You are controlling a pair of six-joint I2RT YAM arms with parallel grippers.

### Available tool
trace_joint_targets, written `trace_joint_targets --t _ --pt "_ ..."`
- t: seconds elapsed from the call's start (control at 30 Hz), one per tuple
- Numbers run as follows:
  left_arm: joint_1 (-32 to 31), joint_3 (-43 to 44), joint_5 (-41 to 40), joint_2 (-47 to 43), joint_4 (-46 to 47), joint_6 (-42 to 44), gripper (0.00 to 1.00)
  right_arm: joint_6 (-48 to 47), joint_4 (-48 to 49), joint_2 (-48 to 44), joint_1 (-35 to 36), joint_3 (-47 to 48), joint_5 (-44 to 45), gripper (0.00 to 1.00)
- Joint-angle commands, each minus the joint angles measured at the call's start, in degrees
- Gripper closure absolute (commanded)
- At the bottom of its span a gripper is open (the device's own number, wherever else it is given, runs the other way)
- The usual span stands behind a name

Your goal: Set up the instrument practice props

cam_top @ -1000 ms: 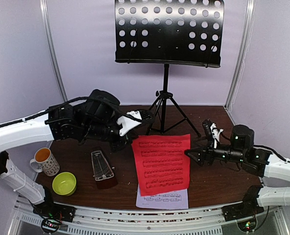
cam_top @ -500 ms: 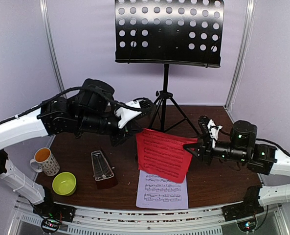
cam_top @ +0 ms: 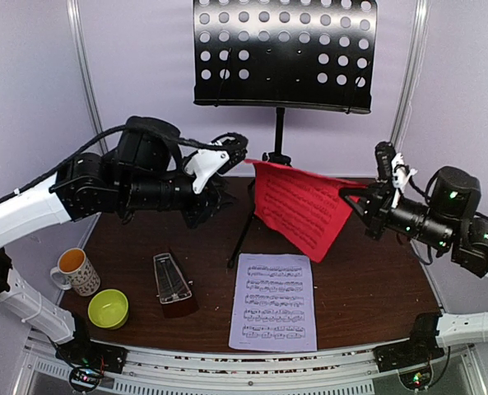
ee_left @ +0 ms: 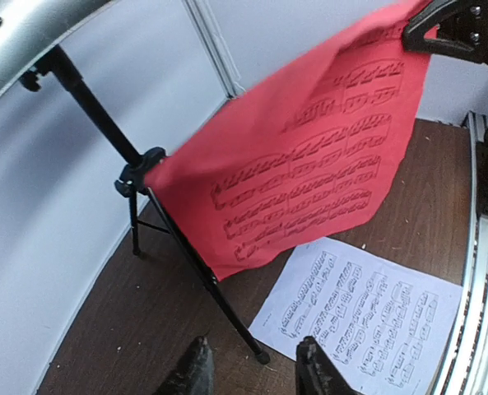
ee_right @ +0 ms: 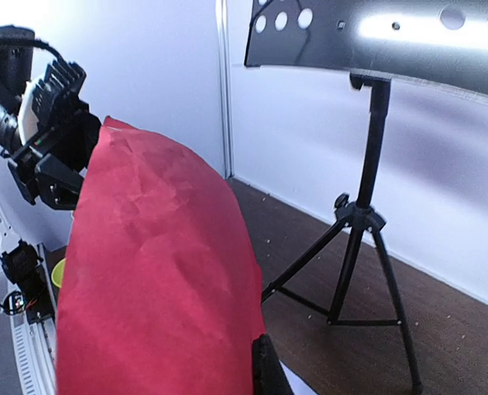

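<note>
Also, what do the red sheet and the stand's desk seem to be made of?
The red sheet looks like thin matte paper: it droops and creases softly in the air, and printed notes show on it. The stand's desk is probably black painted sheet metal: flat, stiff, punched with round holes, with a faint sheen.

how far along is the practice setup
Nothing is placed yet: the music stand holds no sheet. In hand: the right gripper holds the red sheet in the air below it; the left gripper is open. Left: the white sheet lies flat on the table, the metronome untouched.
</note>
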Motion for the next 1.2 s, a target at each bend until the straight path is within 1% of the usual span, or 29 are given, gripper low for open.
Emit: trace_joint_targets --t 0.0,0.07,0.17,0.2,0.27,0.4,0.5,0.73,0.97,1.17 --pt "1.76 3.72 -4.12 -2.93 1.71 -5.04 0.6 -2.4 -5.61 0.31 0.25 8.23 4.33 1.0" --pt "2.63 3.91 -2.96 -3.76 2.54 -5.95 0.55 -3.16 -7.2 0.94 0.26 10.99 4.7 1.0" --pt "3.68 4.06 -2.98 -5.13 3.51 -6.95 0.38 -3.86 -8.82 1.47 0.28 14.06 4.25 1.0" --pt "4.16 3.99 -2.45 -5.82 3.82 -7.27 0.34 -4.04 -9.31 1.6 0.26 14.92 3.99 1.0" --pt "5.1 3.79 -1.62 -7.07 4.56 -7.6 0.3 -4.17 -10.46 1.93 0.23 16.87 3.74 1.0" --pt "6.97 4.22 -1.0 -8.22 5.51 -8.37 0.3 -5.44 -12.31 3.12 0.24 21.12 4.43 1.0" --pt "8.24 5.7 0.0 -7.49 5.87 -8.62 0.3 -7.38 -13.41 5.59 0.23 25.46 4.87 1.0" --pt "10.01 14.04 -2.09 -2.8 5.2 -7.91 0.3 -13.65 -14.43 12.89 0.19 38.12 8.41 1.0" --pt "11.77 25.73 -4.01 4.96 3.93 -6.47 0.32 -17.08 -10.47 20.68 -0.04 47.84 13.94 1.0" --pt "13.81 34.07 -3.11 12.45 5.06 -6.09 0.33 -18.02 -2.79 24.31 -1.74 49.68 15.64 1.0"
